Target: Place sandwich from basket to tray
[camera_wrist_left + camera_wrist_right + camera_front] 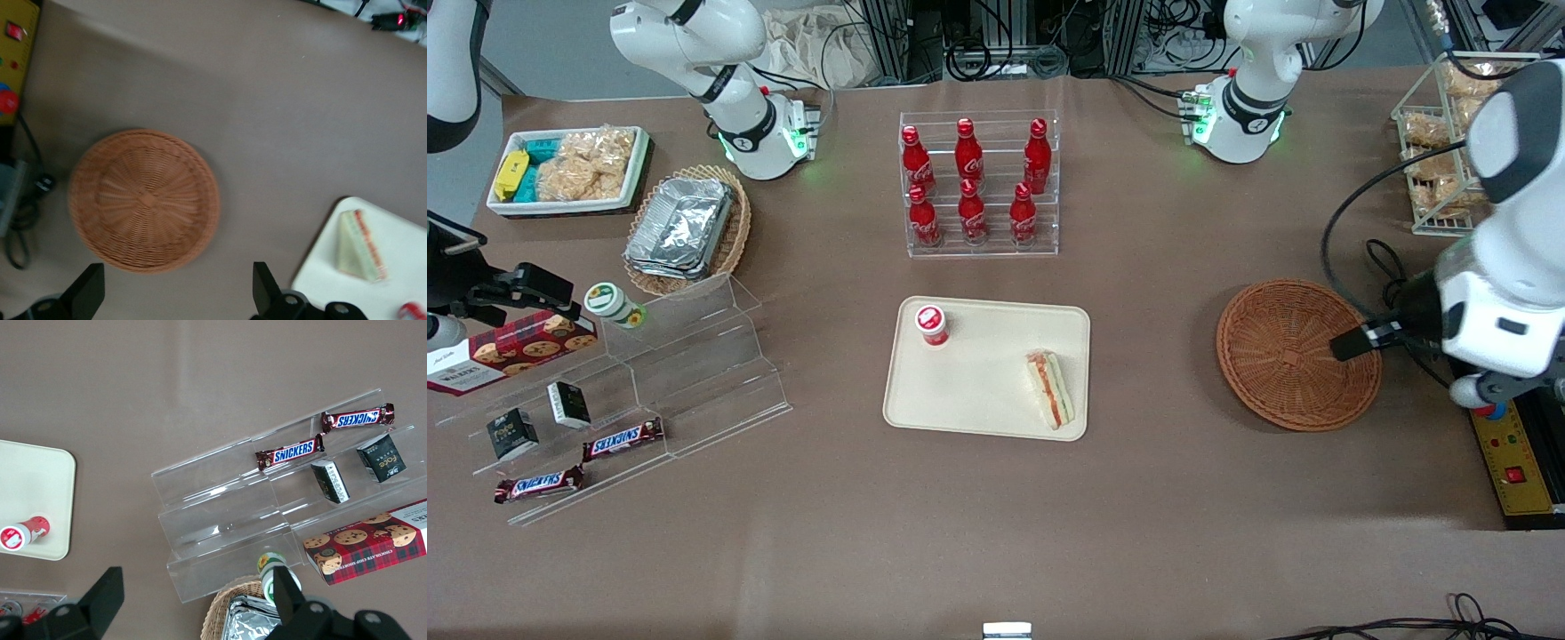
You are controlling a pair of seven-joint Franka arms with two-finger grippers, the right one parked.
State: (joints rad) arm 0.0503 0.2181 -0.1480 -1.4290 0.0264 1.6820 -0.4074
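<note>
The sandwich (1049, 388) (360, 245), a pale wedge with red and green filling, lies on the cream tray (978, 391) (407, 233), at the tray's end nearer the working arm. The round reddish-brown basket (1294, 354) (143, 199) sits empty on the table toward the working arm's end. My left gripper (1356, 342) (177, 283) hovers above the basket's rim, on the side away from the tray. Its fingers are open and hold nothing.
A small red-capped bottle (931, 324) stands on the tray. A clear rack of cola bottles (978, 182) stands farther from the front camera than the tray. A yellow control box (1516, 471) and a wire snack rack (1440, 133) are at the working arm's end. A clear step shelf (694, 356) is at the parked arm's end.
</note>
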